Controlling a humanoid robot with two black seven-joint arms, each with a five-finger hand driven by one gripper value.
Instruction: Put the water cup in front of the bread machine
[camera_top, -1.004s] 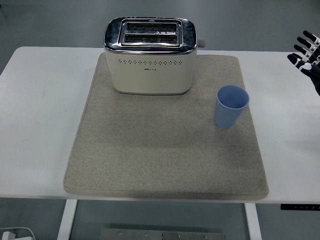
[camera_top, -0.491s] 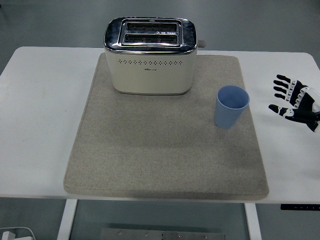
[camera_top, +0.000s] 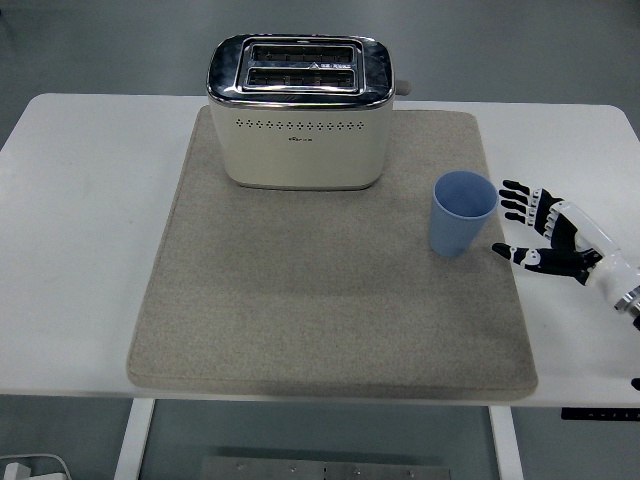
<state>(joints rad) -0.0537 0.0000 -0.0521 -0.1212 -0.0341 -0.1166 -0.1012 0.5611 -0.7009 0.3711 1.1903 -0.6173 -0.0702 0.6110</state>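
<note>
The blue water cup (camera_top: 463, 212) stands upright on the grey mat (camera_top: 330, 300), mouth facing up, its long axis vertical, close to the mat's right edge and off to the right of the cream bread machine (camera_top: 300, 110). That machine sits at the mat's far edge, slots upward, its long side running left to right. The right hand (camera_top: 545, 235) hovers just beside the cup on the white table (camera_top: 80, 220), fingers spread apart, holding nothing, not touching the cup.
</note>
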